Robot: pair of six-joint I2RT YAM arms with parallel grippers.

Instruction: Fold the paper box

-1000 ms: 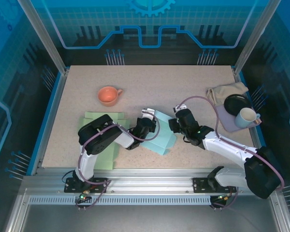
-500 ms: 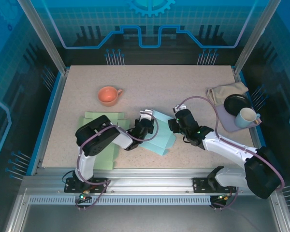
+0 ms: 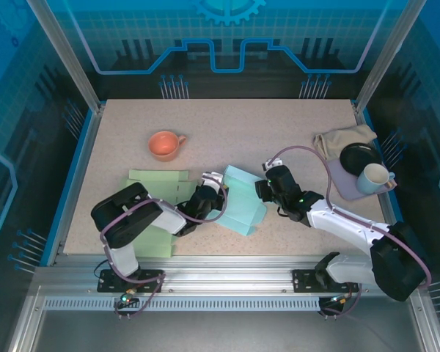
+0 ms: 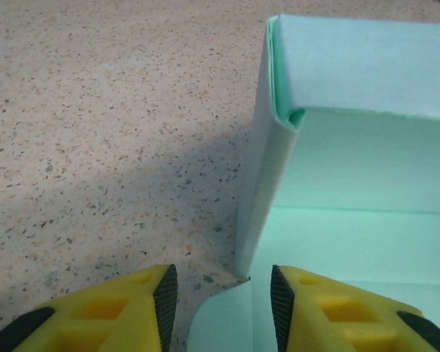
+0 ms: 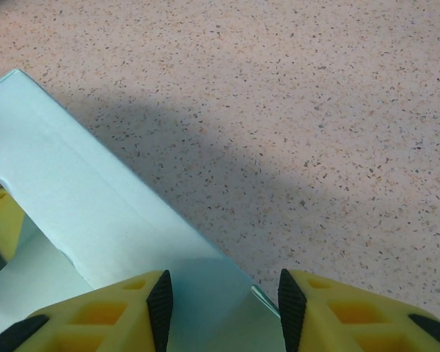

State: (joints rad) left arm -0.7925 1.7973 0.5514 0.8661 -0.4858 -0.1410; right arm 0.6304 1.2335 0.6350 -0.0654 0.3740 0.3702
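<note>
Black-and-white arms [image 3: 345, 224], mauve cables [image 3: 302, 149], yellow jaws, black pads [image 4: 166, 297]

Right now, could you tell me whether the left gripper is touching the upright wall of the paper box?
Apart. In the left wrist view, the upright wall stands beyond the tips of the left gripper's open jaws.

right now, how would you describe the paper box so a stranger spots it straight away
On the speckled table, look to the middle of the near half, just right of the flat green paper sheets. The paper box is the pale teal one, and unlike those flat sheets it is partly folded, with walls standing up.
</note>
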